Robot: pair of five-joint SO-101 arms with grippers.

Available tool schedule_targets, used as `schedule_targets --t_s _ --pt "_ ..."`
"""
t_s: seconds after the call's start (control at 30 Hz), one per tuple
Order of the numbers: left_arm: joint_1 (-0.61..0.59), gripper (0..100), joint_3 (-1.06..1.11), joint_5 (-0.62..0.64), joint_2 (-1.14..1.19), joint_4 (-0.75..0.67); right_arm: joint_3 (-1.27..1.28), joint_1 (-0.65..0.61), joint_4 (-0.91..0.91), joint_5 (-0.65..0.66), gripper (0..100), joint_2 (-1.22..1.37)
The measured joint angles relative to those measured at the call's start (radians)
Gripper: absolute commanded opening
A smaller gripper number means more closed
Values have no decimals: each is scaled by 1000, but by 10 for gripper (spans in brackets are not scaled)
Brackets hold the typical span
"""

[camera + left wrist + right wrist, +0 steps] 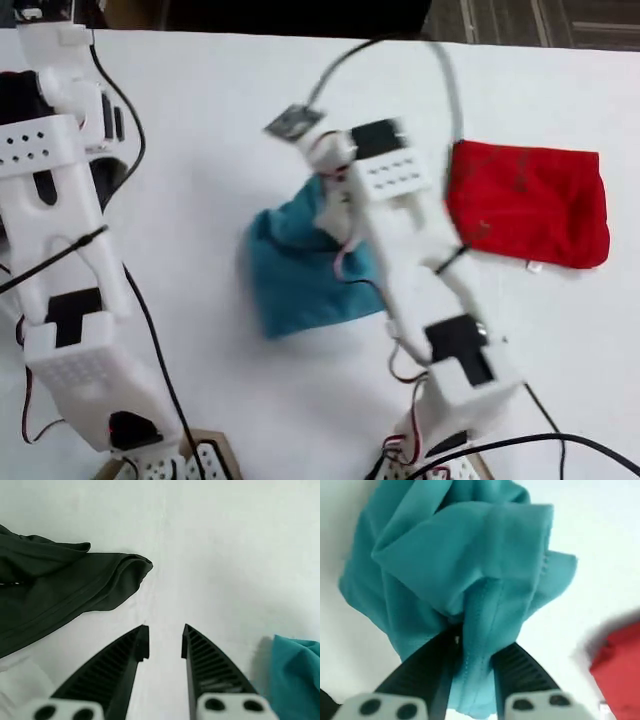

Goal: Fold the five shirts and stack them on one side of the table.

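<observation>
A teal shirt [300,270] lies bunched in the middle of the white table [220,90], its far edge pulled up. My right gripper [472,647] is shut on a seamed fold of the teal shirt [455,565]; in the high view it [335,195] sits at the cloth's raised far edge. A folded red shirt [530,205] lies flat to the right, and its corner [620,675] shows past the teal cloth. My left gripper [165,642] hangs open over bare table, between a dark shirt [60,585] and a teal edge [297,672].
The left arm [60,250] stands along the table's left side, with the dark shirt [25,100] mostly hidden under it. Black cables trail beside both arms. Bare table stretches across the far side and the near right corner.
</observation>
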Motion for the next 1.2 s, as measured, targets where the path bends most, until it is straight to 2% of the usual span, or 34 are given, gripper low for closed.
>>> schedule_targets --t_s 0.2,0.37,0.63,0.8,1.03,1.2 --pt "-3 132 0 0 0 0 5 215 -14 114 23 -40" --pt "-5 132 80 0 0 0 -6 348 -80 169 23 -40" --pt "-3 132 279 0 0 -72 -178 500 -109 209 23 -40" --pt "-9 132 305 0 0 -95 -192 608 -158 261 23 -37" --pt "-15 131 311 0 0 -97 -206 761 -319 305 23 146" --pt "-15 131 311 0 0 -97 -206 822 -445 334 23 256"
